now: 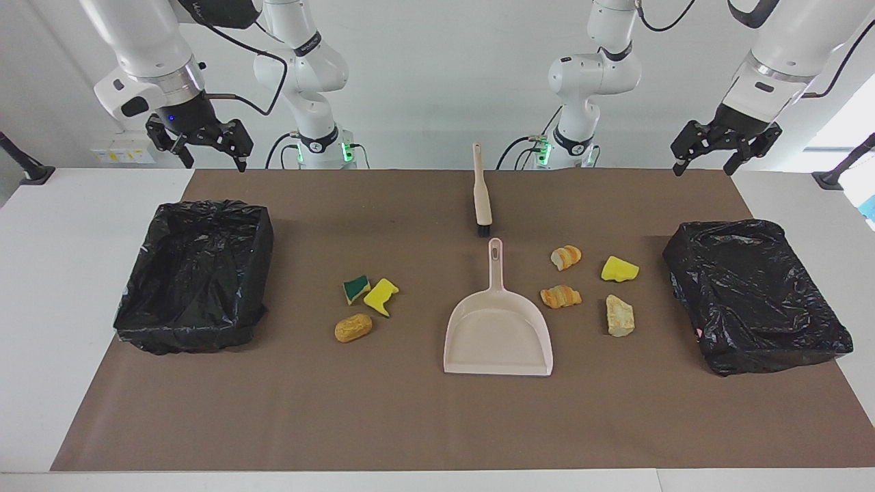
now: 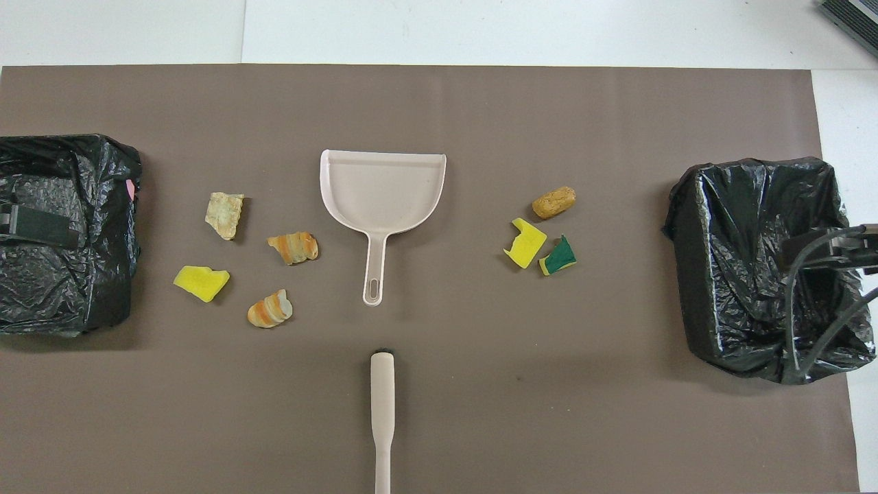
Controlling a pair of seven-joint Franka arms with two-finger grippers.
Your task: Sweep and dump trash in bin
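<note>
Both grippers hang with fingers apart and empty: the right gripper (image 1: pixel 203 145) over the bench's edge near one bin (image 1: pixel 195 273), the left gripper (image 1: pixel 724 149) near the other bin (image 1: pixel 755 294).

Likely trouble: light sponge scraps rolling past the dustpan (image 1: pixel 497 335), or the thin brush (image 1: pixel 481 191) twisting when gripped.

Count: seven trash (image 1: pixel 559 296) scraps, four on the dustpan's left-arm side, three on its right-arm side; two bins, one dustpan, one brush.

You see a brightly and evenly lit scene, sharp in both views. Soft light falls from above, so the dustpan (image 1: pixel 497 333) and the scraps cast only faint, short shadows on the brown mat (image 1: pixel 410 424). The black bin liners (image 1: pixel 195 273) show small white glints on their creases. A bright window washes out one edge of the facing view.
</note>
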